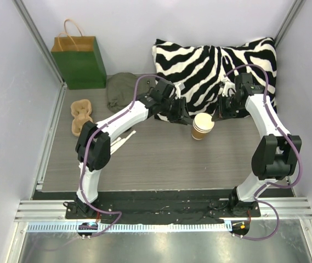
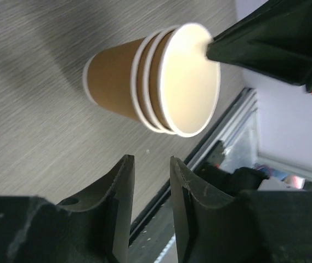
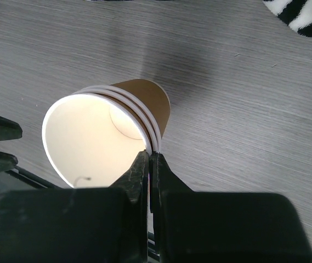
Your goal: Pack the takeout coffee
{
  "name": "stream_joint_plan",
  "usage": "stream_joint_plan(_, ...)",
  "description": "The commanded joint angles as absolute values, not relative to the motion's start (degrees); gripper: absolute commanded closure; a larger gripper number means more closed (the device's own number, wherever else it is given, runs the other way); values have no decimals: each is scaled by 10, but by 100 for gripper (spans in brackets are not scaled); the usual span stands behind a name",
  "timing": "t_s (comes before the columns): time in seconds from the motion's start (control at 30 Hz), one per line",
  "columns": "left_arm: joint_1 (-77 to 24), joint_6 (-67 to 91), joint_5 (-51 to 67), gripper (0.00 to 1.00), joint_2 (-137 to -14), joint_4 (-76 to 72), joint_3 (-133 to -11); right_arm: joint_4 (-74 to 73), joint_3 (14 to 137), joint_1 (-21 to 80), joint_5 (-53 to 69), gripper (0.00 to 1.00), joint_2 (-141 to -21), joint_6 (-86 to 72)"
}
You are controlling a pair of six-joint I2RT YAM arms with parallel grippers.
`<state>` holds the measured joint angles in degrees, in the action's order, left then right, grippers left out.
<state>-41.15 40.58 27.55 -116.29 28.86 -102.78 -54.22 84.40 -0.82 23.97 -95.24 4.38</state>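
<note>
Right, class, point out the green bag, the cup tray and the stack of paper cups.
green bag (image 1: pixel 80 63), top view, front face.
cup tray (image 1: pixel 80 116), top view, middle bridge.
stack of paper cups (image 2: pixel 112 74), left wrist view, tan outer wall.

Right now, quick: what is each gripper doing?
Left gripper: partly open, nothing between its fingers.
Right gripper: shut, pinching the rim of the stack of lidless cups.
</note>
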Motion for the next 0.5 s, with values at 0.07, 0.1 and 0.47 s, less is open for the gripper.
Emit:
stream_joint_plan(0.07,-416,482,352,57,-1143,163,-1004,-522,831,-9,265,99,-921,34)
stream_joint_plan(0.1,-417,487,357,56,-1143,154,-994,-522,831,-9,268,99,-922,34)
stream_joint_plan(0.47,-419,512,357,57,-1157,123,-993,-523,820,-9,290,99,-907,33)
